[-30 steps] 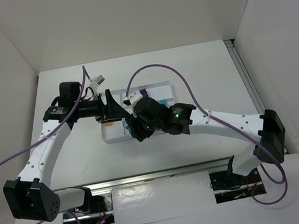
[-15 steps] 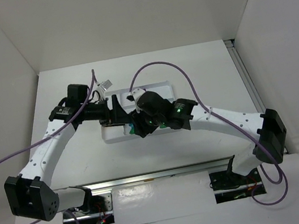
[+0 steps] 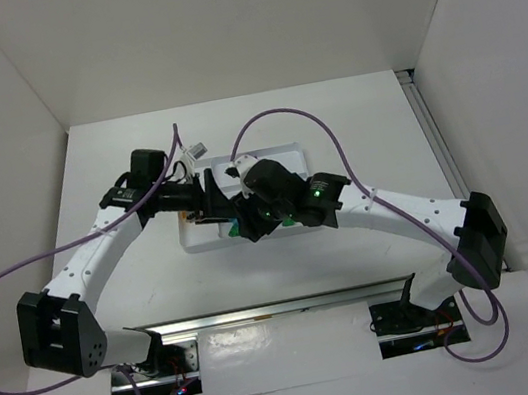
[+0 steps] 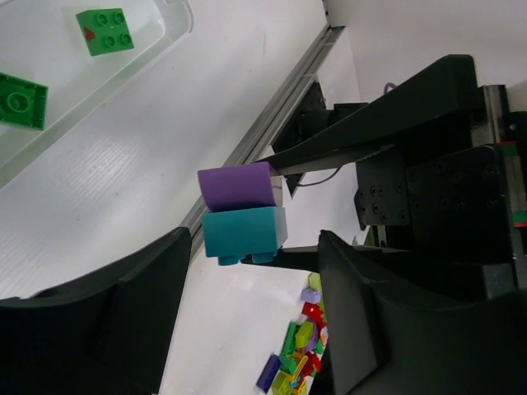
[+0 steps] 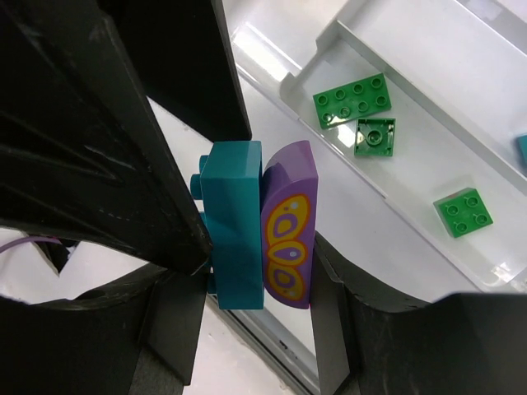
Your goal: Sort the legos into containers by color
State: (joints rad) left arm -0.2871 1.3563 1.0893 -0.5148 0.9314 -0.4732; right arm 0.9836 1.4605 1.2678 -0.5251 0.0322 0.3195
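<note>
My right gripper (image 5: 259,259) is shut on a two-brick stack, a cyan brick (image 5: 239,222) joined to a purple rounded brick (image 5: 288,226) with a yellow butterfly print. It holds the stack in the air over the white tray (image 5: 290,82). My left gripper (image 4: 255,247) is open, its wide-apart fingers (image 4: 107,329) on either side of the same stack (image 4: 243,210) without touching it. Three green bricks (image 5: 352,100) lie in one long tray section. In the top view both grippers, left (image 3: 216,200) and right (image 3: 246,223), meet over the tray's near left part (image 3: 190,238).
A small heap of mixed coloured pieces (image 4: 309,346) lies off the table, past its near edge. A metal rail (image 4: 247,144) runs along the near table edge. White walls stand on three sides. Purple cables loop over both arms.
My left gripper has moved right to the right gripper and now brackets the stack. My right gripper has shifted slightly back over the tray, still holding the stack.
</note>
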